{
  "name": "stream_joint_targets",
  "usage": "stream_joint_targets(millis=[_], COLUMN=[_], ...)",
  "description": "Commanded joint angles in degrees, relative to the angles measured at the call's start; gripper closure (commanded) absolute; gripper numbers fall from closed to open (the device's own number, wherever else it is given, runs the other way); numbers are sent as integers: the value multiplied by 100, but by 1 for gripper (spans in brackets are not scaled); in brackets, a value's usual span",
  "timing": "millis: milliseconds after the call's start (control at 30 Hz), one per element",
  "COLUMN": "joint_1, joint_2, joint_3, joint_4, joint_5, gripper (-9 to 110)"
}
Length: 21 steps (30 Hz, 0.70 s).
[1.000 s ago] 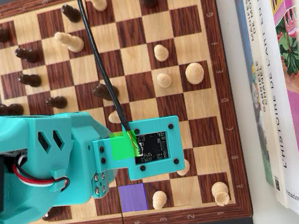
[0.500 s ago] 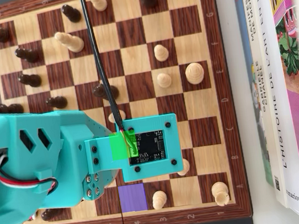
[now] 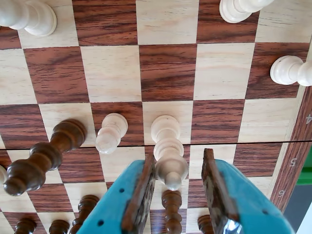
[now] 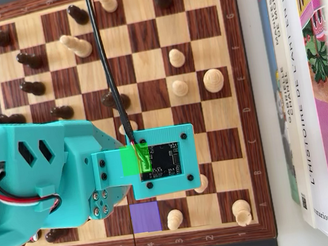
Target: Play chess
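In the wrist view the gripper (image 3: 178,183) has its 2 teal fingers (image 3: 122,204) spread apart, with the jaws standing on either side of a white bishop (image 3: 168,148). The bishop's head lies between the finger pads; contact with either pad cannot be confirmed. The bishop stands on the chessboard (image 3: 112,73), on a light square at the seam of the board. A white pawn (image 3: 111,132) stands just beside it, to its left in this view, and a dark piece (image 3: 41,158) stands further left.

In the overhead view the teal arm (image 4: 37,177) covers the lower left part of the chessboard (image 4: 241,87), and the gripper itself is hidden under the camera mount (image 4: 160,160). A purple marker square (image 4: 145,217) lies near the lower board edge. Books (image 4: 306,91) lie on the surface to the right of the board.
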Motion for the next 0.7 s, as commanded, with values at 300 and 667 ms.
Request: stream_joint_targets(millis=[300,667], joint_1=[-79,-62], joint_2=[1028,1925], joint_3=[255,290], joint_4=[-26,-9], joint_5=[211,202], gripper=[86,86])
